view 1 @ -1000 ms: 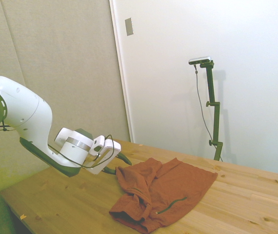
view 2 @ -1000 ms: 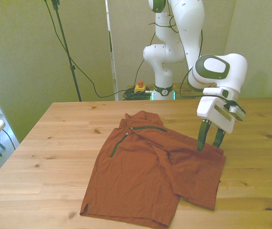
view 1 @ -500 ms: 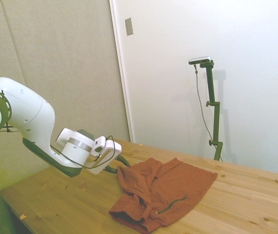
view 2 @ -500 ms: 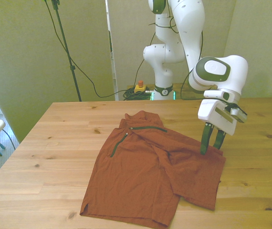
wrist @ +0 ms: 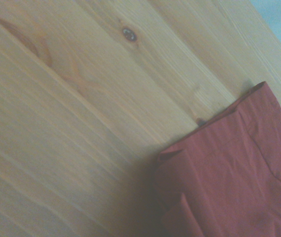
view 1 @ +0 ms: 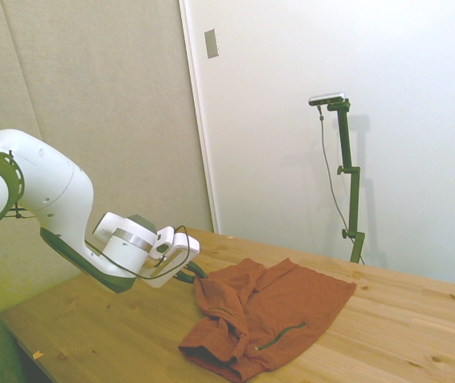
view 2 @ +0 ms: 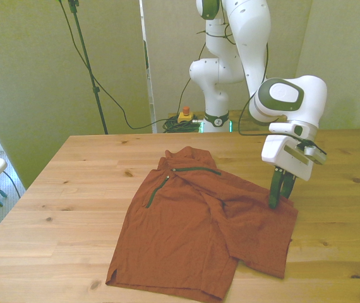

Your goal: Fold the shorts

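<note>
Pale walls back a wooden table (view 2: 72, 189) filling the lower half of the front view. On it the shorts (view 2: 199, 227) lie rumpled at centre, spreading toward the lower right, a dark zipper line (view 2: 156, 190) near their upper left. At their right corner the gripper (view 2: 279, 197) points down, fingers nearly closed and pinching the fabric's edge. Up close, the wrist view shows a shorts corner (wrist: 229, 168) on bare wood.

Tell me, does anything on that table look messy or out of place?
Only the shorts: they lie rumpled on the wooden table, one part flopped over another, with bunched folds along one edge. The gripper is closed on their corner at the front view's right. Nothing looks spilled or damaged.
</note>
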Controlling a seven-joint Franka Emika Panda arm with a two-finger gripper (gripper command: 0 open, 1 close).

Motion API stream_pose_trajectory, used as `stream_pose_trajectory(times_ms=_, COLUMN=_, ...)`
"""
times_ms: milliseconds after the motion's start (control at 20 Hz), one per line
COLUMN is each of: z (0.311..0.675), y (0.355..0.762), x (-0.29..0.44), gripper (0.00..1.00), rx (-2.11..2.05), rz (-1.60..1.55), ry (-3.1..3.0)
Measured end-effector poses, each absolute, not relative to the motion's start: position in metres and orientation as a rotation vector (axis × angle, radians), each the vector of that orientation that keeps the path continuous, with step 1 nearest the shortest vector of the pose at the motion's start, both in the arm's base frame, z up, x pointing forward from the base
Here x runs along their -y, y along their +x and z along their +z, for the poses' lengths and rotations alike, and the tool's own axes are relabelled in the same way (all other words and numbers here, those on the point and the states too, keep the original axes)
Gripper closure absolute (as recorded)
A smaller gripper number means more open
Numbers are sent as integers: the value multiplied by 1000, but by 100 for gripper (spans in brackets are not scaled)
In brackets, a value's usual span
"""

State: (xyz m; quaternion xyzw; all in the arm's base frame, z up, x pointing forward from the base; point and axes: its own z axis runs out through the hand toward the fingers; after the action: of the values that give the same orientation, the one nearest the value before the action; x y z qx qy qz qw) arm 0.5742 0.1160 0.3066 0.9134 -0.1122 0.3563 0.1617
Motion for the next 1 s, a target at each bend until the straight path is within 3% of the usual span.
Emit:
stream_pose_trajectory(times_ms=350, z=318, y=578, x=-113, gripper=100, rx=339, rz=1046, ry=2595)
stream_pose_trajectory(times_ms=800, z=432, y=617, x=-39, gripper=100, rx=663, rz=1217, ry=2492)
stream_pose_trajectory(times_ms=1000, z=462, y=632, x=9, gripper=100, rx=746, rz=1218, ry=2465)
